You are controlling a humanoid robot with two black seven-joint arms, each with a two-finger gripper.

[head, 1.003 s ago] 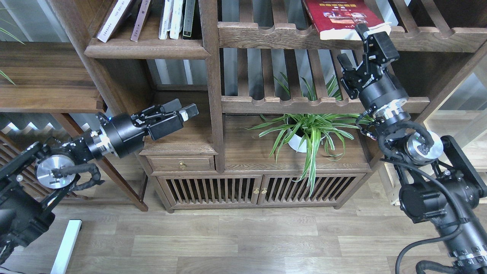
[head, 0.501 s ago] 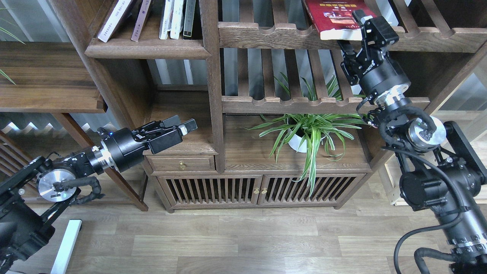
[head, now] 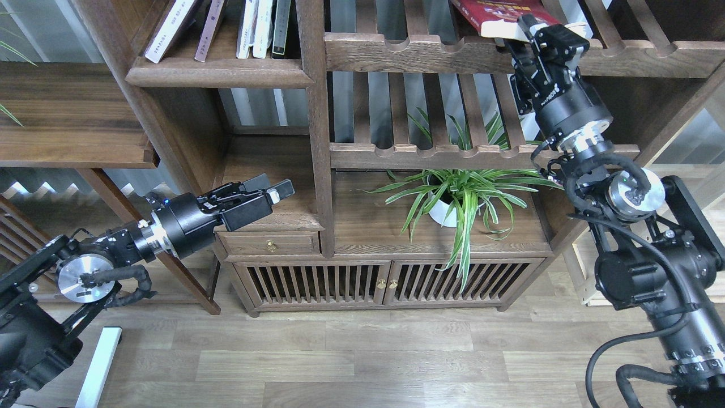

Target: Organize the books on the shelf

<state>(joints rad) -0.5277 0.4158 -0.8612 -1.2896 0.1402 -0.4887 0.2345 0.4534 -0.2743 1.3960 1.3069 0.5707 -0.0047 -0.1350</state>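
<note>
Red book (head: 491, 12) is lying on the slatted top rail at the bookcase's upper right, its near edge pinched by the right gripper (head: 529, 33). Left gripper (head: 271, 191) is hovering spread. Writing is unreadable.

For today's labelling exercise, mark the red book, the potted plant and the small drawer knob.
red book (head: 486, 12), head view, on its red cover.
potted plant (head: 441, 213), head view, on its white pot.
drawer knob (head: 271, 246), head view, on the brass knob itself.

The red book (head: 491, 12) lies tilted on the slatted shelf (front edge lifted); other books (head: 249, 28) lean on the solid shelf (head: 218, 72).
</note>
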